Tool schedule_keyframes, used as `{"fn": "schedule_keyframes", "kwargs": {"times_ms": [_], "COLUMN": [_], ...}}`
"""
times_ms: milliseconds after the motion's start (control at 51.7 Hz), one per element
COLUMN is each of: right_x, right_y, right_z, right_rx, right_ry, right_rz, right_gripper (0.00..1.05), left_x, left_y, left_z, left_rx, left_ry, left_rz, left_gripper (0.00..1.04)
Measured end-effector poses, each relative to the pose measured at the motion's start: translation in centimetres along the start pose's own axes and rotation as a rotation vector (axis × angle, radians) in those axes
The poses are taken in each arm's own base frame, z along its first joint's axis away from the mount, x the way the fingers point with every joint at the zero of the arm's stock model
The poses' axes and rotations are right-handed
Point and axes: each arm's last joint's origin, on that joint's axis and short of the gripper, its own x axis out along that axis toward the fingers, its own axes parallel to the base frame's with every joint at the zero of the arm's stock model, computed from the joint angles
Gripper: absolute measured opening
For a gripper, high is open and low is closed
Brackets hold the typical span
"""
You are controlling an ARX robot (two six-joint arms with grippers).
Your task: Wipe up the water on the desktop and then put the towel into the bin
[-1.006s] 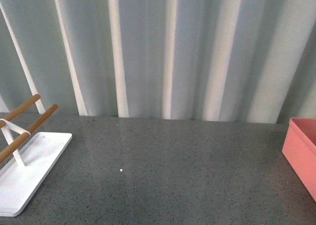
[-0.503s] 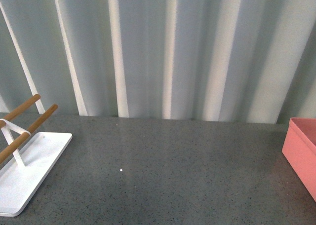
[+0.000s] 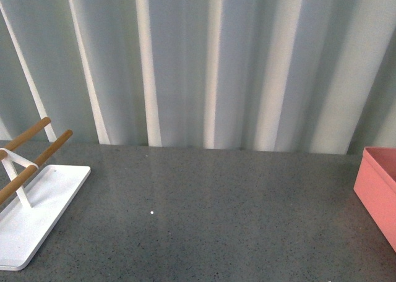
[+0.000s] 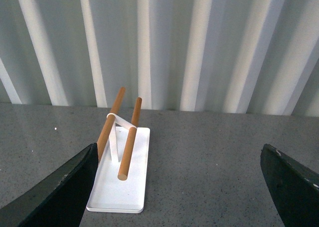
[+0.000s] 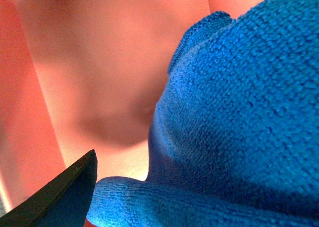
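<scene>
Blue microfibre crowds the right wrist view: the towel (image 5: 239, 112) bunches against the right end effector (image 5: 174, 202), hiding all but one dark finger (image 5: 60, 197), so whether it is clamped on the cloth or has let go cannot be told. The salmon walls of the bin (image 5: 99, 62) surround it, so the towel is inside. The left end effector (image 4: 174, 187) hangs spread wide and empty above the table (image 3: 204, 214), facing the white stand (image 4: 124, 187). No puddle shows on the table; wiping seems done, with only release and withdrawal left.

One speckled grey desktop (image 3: 216, 214), one pink bin (image 3: 378, 189), one blue towel (image 5: 239, 112), one white stand (image 3: 37, 208) carrying two wooden bars (image 4: 130, 137).
</scene>
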Motion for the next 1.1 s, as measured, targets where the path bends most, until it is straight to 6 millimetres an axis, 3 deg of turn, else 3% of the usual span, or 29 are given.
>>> {"fn": "schedule_keyframes", "kwargs": {"times_ms": [135,367,445,696,1102], "right_x": [0.4,-1.0,-1.6,-2.6,-2.9], "right_y": [0.3,1.0,1.3,2.1,-0.4], "right_z": [-0.3,-0.5,-0.9,-2.4,-3.0], "right_rx": [-0.009,-0.123,-0.127,-0.187,-0.151], "right_ry": [-0.003,-0.069,-0.073,-0.061,-0.078], "right_rz": [0.081,0.029,0.113,0.036,0.011], "right_gripper": [0.98,0.98,0.98,0.98,0.98], "left_x": [0.0,0.0,0.0,0.0,0.0], "left_y": [0.0,0.0,0.0,0.0,0.0], "left_z": [0.0,0.0,0.0,0.0,0.0], "left_rx": [0.0,0.0,0.0,0.0,0.0], "left_ry": [0.0,0.0,0.0,0.0,0.0], "left_rz": [0.0,0.0,0.0,0.0,0.0], "left_gripper": [0.98,0.98,0.98,0.98,0.98]}}
